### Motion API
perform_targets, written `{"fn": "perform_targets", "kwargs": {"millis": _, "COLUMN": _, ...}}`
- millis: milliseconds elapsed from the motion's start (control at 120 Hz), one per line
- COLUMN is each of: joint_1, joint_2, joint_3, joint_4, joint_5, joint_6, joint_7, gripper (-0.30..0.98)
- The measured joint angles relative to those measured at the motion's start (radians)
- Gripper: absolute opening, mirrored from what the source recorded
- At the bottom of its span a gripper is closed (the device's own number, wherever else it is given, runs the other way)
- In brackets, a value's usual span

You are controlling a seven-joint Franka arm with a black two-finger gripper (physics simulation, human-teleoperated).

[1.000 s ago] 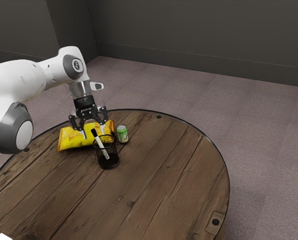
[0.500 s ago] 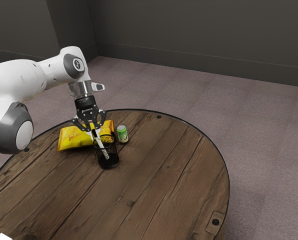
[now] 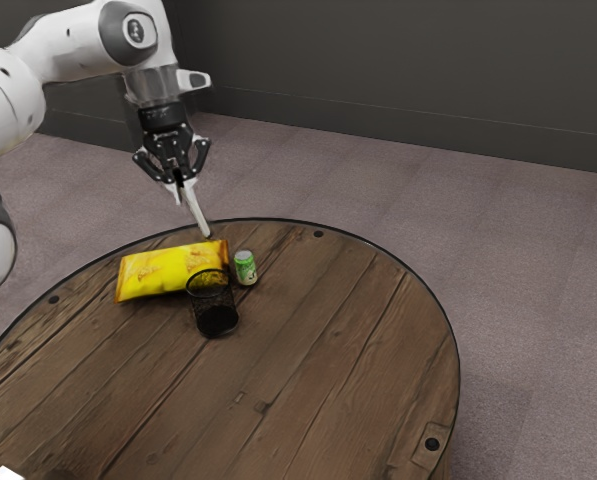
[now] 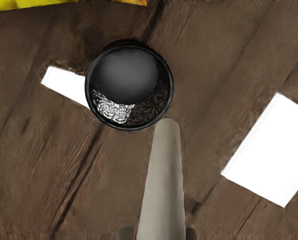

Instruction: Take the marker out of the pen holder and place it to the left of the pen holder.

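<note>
A: How are the jaws of the gripper [image 3: 181, 180] now?

B: They are clamped on the marker [image 3: 196, 212], near its upper end. It hangs below them, tilted, fully out of the pen holder.

A: What could go wrong nearest to the jaws?

B: The grip is only at one end, so I think the marker may turn between the fingers, if the hand goes fast or the free tip meets the table first.

A: And farther down?

B: Below the jaws stands the cup, the pen holder [image 3: 214, 305]. If the hand lowers before it goes enough to the side, the low tip can catch the rim and tip the cup over. Beside the cup, also lower than the jaws, are the chip bag [image 3: 163, 272] and the can [image 3: 246, 268] — less danger, I believe.

A: And the table [image 3: 308, 380]?

B: If the jaws open too high, the marker can drop and roll on the boards, maybe over the edge.

A: What is different from half a second ago?

B: Then the marker was inside the cup, with the jaws at its top. Now hand and marker are much higher — cup, bag and can stayed in place.
</note>
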State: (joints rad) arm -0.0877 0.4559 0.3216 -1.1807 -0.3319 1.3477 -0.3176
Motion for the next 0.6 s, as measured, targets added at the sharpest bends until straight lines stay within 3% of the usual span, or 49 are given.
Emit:
{"fn": "perform_targets", "kwargs": {"millis": 142, "joint_1": -0.036, "joint_2": -0.085, "joint_3": -0.001, "joint_4": -0.092, "joint_5": 0.225, "joint_6": -0.063, "joint_7": -0.021, "gripper": -0.08}}
{"fn": "perform_targets", "kwargs": {"millis": 300, "joint_1": -0.064, "joint_2": -0.081, "joint_3": 0.0, "joint_4": -0.236, "joint_5": 0.442, "joint_6": -0.122, "joint_7": -0.066, "gripper": -0.08}}
{"fn": "perform_targets", "kwargs": {"millis": 442, "joint_1": -0.056, "joint_2": -0.065, "joint_3": 0.008, "joint_4": -0.337, "joint_5": 0.514, "joint_6": -0.178, "joint_7": -0.12, "gripper": -0.08}}
{"fn": "perform_targets", "kwargs": {"millis": 600, "joint_1": -0.052, "joint_2": -0.048, "joint_3": 0.027, "joint_4": -0.438, "joint_5": 0.524, "joint_6": -0.208, "joint_7": -0.185, "gripper": -0.08}}
